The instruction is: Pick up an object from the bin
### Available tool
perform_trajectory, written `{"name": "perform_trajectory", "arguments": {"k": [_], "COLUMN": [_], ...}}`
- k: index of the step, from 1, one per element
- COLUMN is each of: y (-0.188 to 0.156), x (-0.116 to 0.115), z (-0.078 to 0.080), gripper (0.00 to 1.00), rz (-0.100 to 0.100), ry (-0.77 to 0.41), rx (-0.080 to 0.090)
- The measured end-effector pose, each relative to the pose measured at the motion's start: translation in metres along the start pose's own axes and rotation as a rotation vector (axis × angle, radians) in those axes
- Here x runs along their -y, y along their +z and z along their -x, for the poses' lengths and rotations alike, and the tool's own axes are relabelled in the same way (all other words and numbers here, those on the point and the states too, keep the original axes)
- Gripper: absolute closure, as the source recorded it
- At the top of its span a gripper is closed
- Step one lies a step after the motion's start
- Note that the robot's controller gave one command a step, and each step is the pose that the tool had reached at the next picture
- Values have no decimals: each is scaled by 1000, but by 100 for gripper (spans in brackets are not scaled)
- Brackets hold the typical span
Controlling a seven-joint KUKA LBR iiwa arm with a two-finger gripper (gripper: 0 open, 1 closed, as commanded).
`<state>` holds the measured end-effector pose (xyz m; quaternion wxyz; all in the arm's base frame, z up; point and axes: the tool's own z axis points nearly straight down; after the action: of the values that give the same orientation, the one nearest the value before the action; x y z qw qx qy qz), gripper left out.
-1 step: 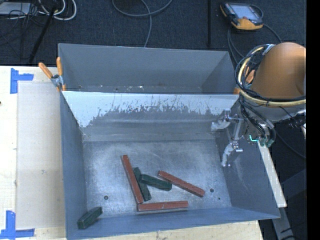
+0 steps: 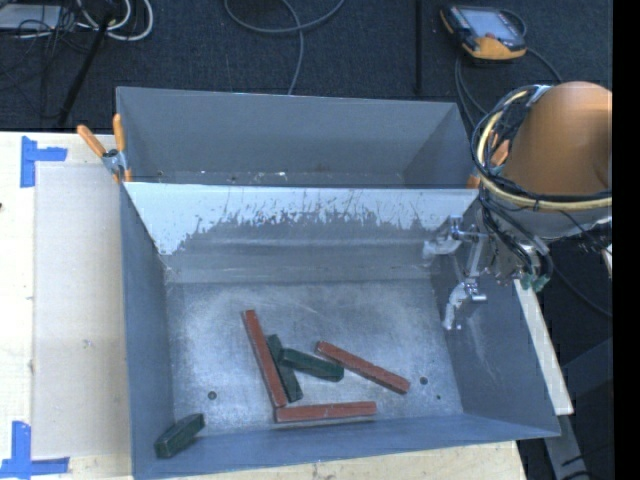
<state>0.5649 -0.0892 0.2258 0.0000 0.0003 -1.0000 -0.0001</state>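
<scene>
Grey bin [image 2: 300, 148], gripper [image 2: 456, 311] hanging by the right wall. I can't tell how wide it's set. I'd move to the loose reddish-brown bar [image 2: 362, 367] mid-floor beside the dark green blocks [image 2: 312, 365] and straddle it crosswise.

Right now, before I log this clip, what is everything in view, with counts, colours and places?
Bin: one, grey, centre of view.
Bars: three, reddish brown, clustered on the bin floor towards the near wall.
Blocks: two, dark green, among the bars.
Lone block: one, dark green, near left corner of the bin.
Device: one, orange and grey, on the dark floor beyond the bin.
Cables: several, on that floor.
Gripper: one, silver, by the bin's right wall.
Arm: one, orange-covered, right of the bin.
</scene>
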Motion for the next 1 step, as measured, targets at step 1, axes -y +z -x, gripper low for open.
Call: {"name": "perform_trajectory", "arguments": {"k": [1], "y": [73], "x": [-23], "z": [-23], "gripper": [0], "rz": [0], "ry": [37], "rx": [3]}}
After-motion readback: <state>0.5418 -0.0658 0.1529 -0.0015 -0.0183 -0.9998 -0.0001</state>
